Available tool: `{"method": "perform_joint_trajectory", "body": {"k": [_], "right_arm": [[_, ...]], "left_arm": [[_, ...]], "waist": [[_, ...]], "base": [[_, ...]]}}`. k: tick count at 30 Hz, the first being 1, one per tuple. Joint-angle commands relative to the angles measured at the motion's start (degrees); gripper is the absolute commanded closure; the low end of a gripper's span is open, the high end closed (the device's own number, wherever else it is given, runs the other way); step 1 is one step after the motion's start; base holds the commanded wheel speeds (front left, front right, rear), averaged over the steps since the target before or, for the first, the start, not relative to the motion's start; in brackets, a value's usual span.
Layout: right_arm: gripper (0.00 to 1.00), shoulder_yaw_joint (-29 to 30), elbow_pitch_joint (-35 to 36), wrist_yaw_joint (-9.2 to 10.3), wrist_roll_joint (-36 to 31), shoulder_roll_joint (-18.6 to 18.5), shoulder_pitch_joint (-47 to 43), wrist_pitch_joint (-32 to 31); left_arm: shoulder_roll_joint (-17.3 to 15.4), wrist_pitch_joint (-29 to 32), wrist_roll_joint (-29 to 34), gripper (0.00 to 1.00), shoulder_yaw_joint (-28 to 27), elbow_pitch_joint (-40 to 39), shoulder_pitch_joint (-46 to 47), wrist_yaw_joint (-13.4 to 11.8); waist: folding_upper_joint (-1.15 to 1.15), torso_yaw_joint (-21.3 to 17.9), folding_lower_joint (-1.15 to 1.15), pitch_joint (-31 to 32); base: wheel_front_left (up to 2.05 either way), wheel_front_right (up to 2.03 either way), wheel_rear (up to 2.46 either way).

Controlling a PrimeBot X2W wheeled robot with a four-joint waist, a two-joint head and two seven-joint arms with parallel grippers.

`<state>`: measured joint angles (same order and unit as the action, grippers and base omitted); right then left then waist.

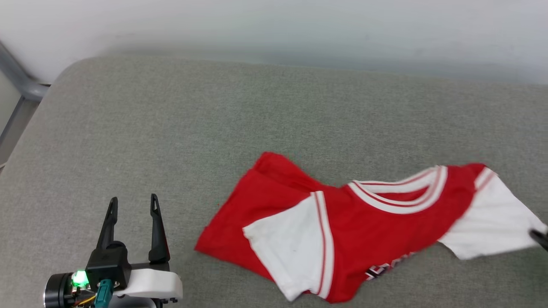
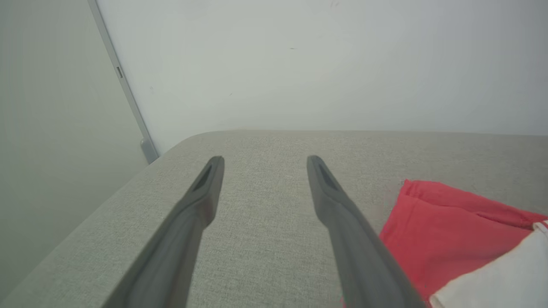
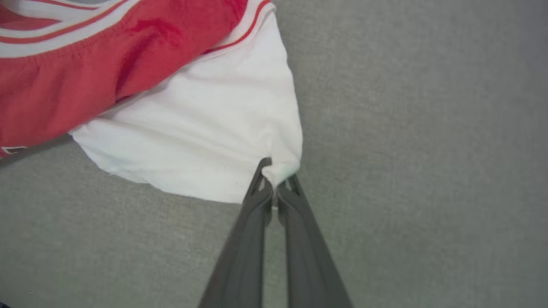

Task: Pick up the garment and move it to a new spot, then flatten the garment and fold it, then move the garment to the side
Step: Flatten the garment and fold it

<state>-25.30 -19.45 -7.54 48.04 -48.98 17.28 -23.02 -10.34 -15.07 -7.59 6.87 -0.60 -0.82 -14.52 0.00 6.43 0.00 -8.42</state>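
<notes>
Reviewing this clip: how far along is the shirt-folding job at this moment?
Done: nothing finished; the red jersey T-shirt lies rumpled on the grey cushion. In hand: the right gripper is shut on the edge of its white sleeve. The left gripper hangs open, apart from the shirt. Left: lifting and moving it, flattening, folding, setting aside.

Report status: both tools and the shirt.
Left tool open, off the cloth. Right tool shut on white sleeve corner of the red-and-white jersey T-shirt. Nothing seen in the way.
</notes>
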Motion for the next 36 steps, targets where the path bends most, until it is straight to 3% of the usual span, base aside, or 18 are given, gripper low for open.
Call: {"method": "perform_joint_trajectory", "body": {"k": [1, 7, 12, 13, 19, 24, 30, 33, 36], "right_arm": [[1.00, 2.0, -0.8, 0.10, 0.6, -0.4, -3.0, 0.0], [1.00, 8.2, -5.6, 0.09, 1.0, 1.8, -12.2, -0.7], [0.98, 10.9, -7.7, 0.09, -0.2, 5.5, -14.3, 1.2], [0.00, 11.6, -7.5, 0.09, -0.8, 6.0, -14.0, 2.3], [0.00, 16.9, -5.0, 0.09, -7.6, 8.2, -11.9, 12.6], [0.00, 23.4, 0.6, 0.09, -14.9, 13.2, -11.9, 21.2], [0.00, 27.8, 9.6, 0.09, -21.9, 21.2, -15.0, 23.6], [0.00, 28.8, 13.4, 0.09, -25.0, 24.0, -16.5, 22.7], [0.00, 28.9, 16.2, 0.09, -27.3, 26.2, -17.1, 21.4]], "left_arm": [[0.2, -0.1, 0.4, 0.00, -0.5, 0.0, -0.5, 0.4], [1.1, -0.1, 1.4, 0.00, -1.1, 0.7, -0.5, 1.7], [1.3, -0.1, 1.9, 0.00, -1.9, 1.6, -0.8, 2.6], [1.2, -0.1, 1.8, 0.00, -2.2, 1.9, -1.0, 2.8], [1.2, -0.1, 2.5, 0.00, -3.0, 2.5, -1.3, 3.9], [0.3, -0.1, 2.3, 0.00, -3.1, 2.2, 0.2, 6.0], [-2.2, 0.5, -0.1, 0.00, -1.2, 3.8, 5.7, 13.1], [-4.3, 4.2, -1.6, 0.00, 0.6, 4.7, 10.2, 17.7], [-5.9, 9.6, -4.1, 0.00, 3.5, 4.9, 15.0, 20.6]], "waist": [[0.00, -0.6, 0.00, 0.4], [0.00, -0.6, 0.00, 0.3], [0.00, -0.5, 0.00, 0.9], [0.00, -0.5, 0.00, 1.1], [0.00, -1.0, 0.00, 2.7], [0.00, -1.7, 0.00, 3.9], [0.00, -2.1, 0.00, 4.6], [0.00, -2.5, 0.00, 4.6], [0.00, -3.2, 0.00, 4.4]], "base": [[0.00, 0.00, 0.00], [0.00, 0.00, 0.00], [0.00, 0.00, 0.00], [0.00, 0.00, 0.00], [0.00, 0.00, 0.00], [0.00, 0.00, 0.00], [0.00, 0.00, 0.00], [0.00, 0.00, 0.00], [0.00, 0.00, 0.00]]}}
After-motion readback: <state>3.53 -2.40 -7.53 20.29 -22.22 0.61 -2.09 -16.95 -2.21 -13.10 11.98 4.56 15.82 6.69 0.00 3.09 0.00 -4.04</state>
